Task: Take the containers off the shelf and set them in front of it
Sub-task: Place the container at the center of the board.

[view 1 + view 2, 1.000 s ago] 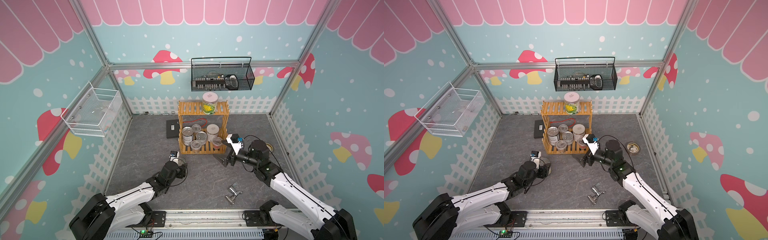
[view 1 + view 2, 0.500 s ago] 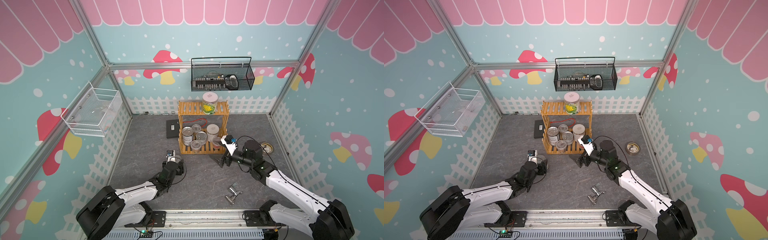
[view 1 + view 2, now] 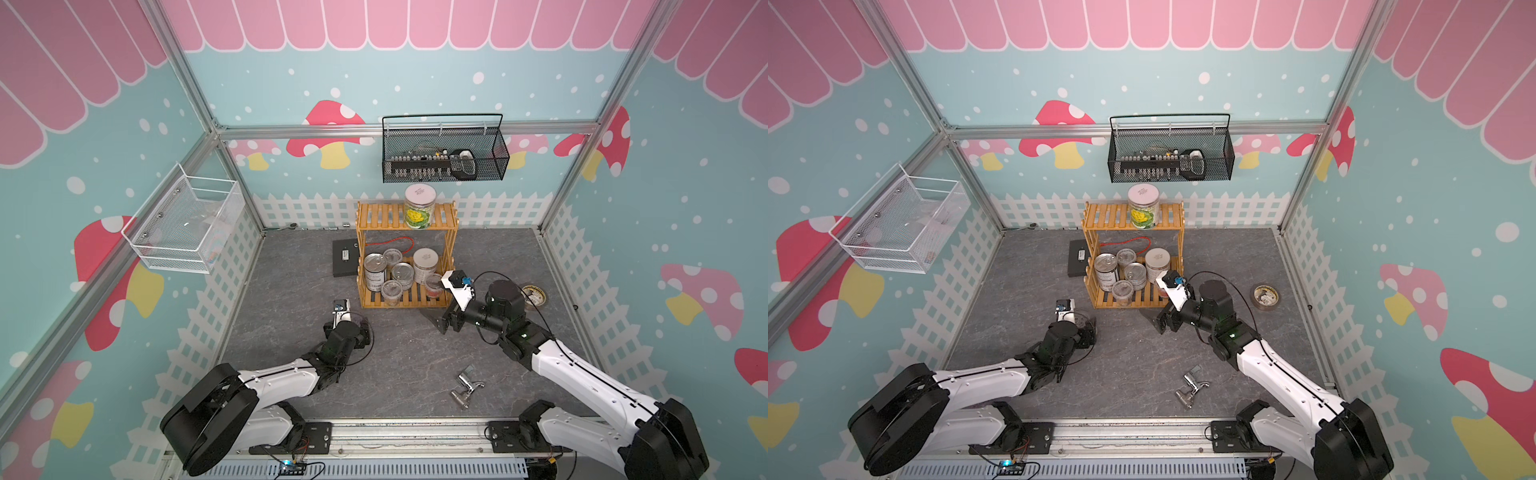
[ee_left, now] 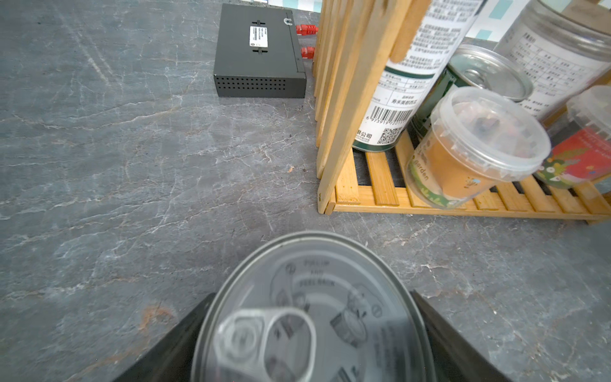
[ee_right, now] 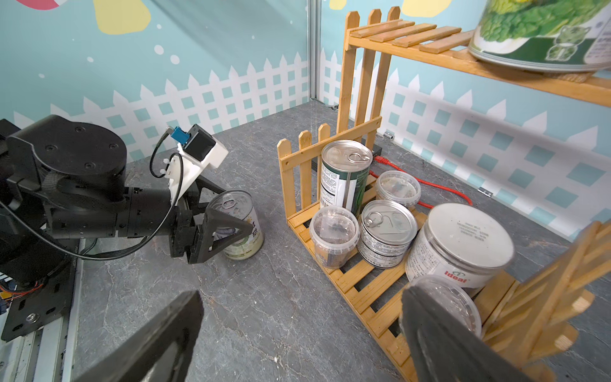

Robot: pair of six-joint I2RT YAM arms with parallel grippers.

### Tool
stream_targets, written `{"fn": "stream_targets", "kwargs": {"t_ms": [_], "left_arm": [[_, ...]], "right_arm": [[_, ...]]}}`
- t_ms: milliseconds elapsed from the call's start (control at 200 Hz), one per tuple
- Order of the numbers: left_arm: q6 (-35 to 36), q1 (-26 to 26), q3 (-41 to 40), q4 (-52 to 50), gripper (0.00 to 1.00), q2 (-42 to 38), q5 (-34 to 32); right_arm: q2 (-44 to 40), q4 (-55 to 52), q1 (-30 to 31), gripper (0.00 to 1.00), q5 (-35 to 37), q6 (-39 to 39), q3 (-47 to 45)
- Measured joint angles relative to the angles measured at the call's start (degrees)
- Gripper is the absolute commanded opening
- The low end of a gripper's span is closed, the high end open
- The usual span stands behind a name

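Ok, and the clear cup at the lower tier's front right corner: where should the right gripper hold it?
Probably its side wall under the lid rim, approached level from the front, where the shelf is open. The cup stands upright at the front edge; side slats block the right, and the white-lidded canister stands close behind.

Robot-lab test cell dressed up as a toy garden

All round the wooden shelf stand walls printed with mushrooms, snow dots and a white picket fence, held in bare aluminium framing. The floor beneath the shelf is a grey stone-look sheet. Above and behind the shelf a black wire basket hangs on the back wall, and a white wire basket hangs on the side wall off to its left. In front of the shelf two white-and-black robot arms sit on a metal rail with exposed wiring and a small lit circuit board. A black network box with a red cable lies just beside the shelf.
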Motion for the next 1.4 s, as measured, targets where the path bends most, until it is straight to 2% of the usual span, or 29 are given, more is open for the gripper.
{"fn": "stream_targets", "kwargs": {"t_ms": [861, 1091, 1266, 1401], "left_arm": [[-4.35, 0.00, 0.00, -8.02, 0.88, -7.87, -2.21], [-4.66, 0.00, 0.17, -12.02, 0.92, -12.61, -2.25], [-1.79, 0.00, 3.76, -16.35, 0.94, -17.88, -1.09], [3.23, 0.02, 9.97, -17.51, 0.97, -19.58, 3.15]], "right_arm": [[0.00, -0.31, 0.00, 0.98, -0.17, -0.74, 0.04], [0.02, -0.33, 0.00, 0.99, -0.20, -0.72, 0.07], [-0.96, -1.27, 0.00, 0.99, 0.13, -0.72, 0.15], [-2.86, -3.13, -0.02, 0.99, 1.66, -0.76, 1.60]]}}
